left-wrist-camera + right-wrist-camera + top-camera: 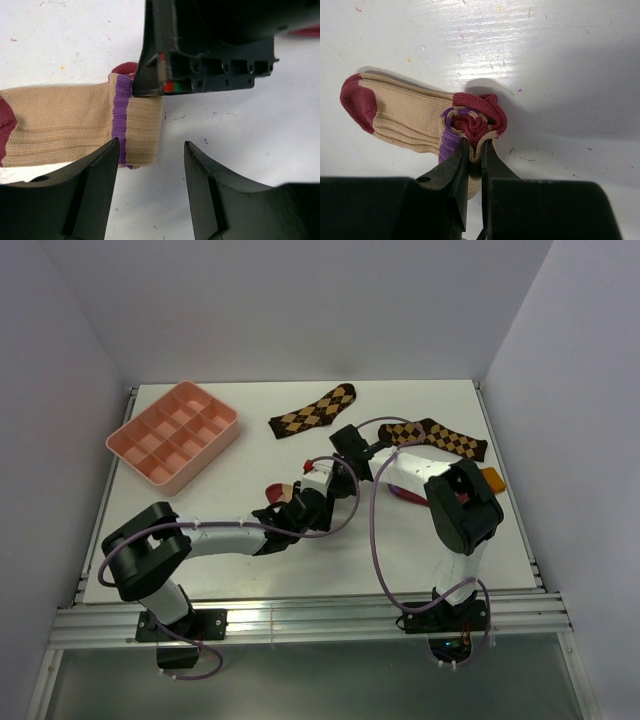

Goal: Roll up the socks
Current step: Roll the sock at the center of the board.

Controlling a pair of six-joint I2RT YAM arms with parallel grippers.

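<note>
jaws of the right gripper (475,146) pinch almost shut on the bunched maroon cuff of the ribbed tan sock (405,116), stretched flat ahead and left; left gripper (151,146) stands half open beside that cuff, gripping nothing.

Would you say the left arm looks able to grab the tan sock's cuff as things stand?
Probably yes: the left claw stands open right at the cuff of the tan sock, with nothing between them. The right claw pinches the same cuff, so room looks tight.
</note>
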